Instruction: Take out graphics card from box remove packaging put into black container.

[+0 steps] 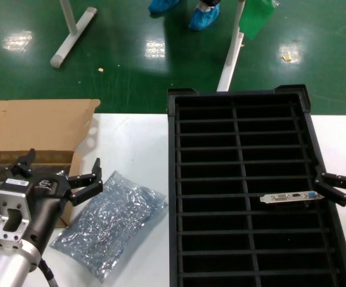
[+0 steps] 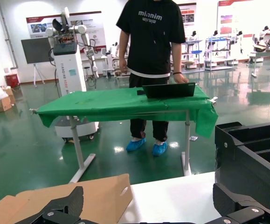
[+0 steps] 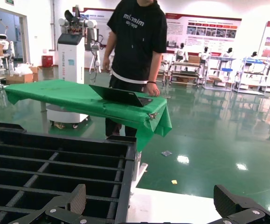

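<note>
The graphics card stands in a slot in the right column of the black container (image 1: pixel 173 179); only its silver end bracket (image 1: pixel 291 197) with a small blue port shows. My right gripper (image 1: pixel 340 190) is open and empty at the container's right rim, just beside the bracket. Its wrist view shows wide-apart fingers (image 3: pixel 74 198) over the container's corner (image 3: pixel 125 186). The empty grey-blue packaging (image 1: pixel 110 221) lies flat on the table left of the container. My left gripper (image 1: pixel 59 169) is open and empty, over the right edge of the brown box (image 1: pixel 35 128). The box flap (image 2: pixel 97 196) shows in the left wrist view.
The white table (image 1: pixel 131 143) carries the box, the bag and the container. Beyond its far edge is green floor with table legs (image 1: pixel 71 36) and a person's blue shoe covers (image 1: pixel 204 17). A green-covered table (image 2: pixel 125 105) stands behind.
</note>
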Action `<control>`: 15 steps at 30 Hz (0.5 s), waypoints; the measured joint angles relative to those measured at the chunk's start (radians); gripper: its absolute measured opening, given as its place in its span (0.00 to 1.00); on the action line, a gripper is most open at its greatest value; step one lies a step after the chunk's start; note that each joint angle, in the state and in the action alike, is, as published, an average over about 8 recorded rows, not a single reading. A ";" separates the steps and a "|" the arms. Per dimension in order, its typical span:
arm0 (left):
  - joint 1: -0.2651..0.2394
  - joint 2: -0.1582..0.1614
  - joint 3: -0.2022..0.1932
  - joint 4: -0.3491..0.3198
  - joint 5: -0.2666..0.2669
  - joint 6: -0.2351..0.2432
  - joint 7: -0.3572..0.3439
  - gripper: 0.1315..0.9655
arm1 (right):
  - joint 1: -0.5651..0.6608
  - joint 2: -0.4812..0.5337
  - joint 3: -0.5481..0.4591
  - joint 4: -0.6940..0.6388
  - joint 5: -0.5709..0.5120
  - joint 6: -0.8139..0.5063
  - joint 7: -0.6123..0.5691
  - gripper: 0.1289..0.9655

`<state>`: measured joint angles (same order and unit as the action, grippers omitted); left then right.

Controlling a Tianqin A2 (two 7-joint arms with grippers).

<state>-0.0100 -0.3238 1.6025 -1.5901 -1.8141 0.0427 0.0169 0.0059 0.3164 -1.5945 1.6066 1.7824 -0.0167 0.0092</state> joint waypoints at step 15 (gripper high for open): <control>0.000 0.000 0.000 0.000 0.000 0.000 0.000 1.00 | 0.000 0.000 0.000 0.000 0.000 0.000 0.000 1.00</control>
<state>-0.0100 -0.3238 1.6025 -1.5901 -1.8141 0.0427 0.0169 0.0059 0.3164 -1.5945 1.6066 1.7824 -0.0167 0.0092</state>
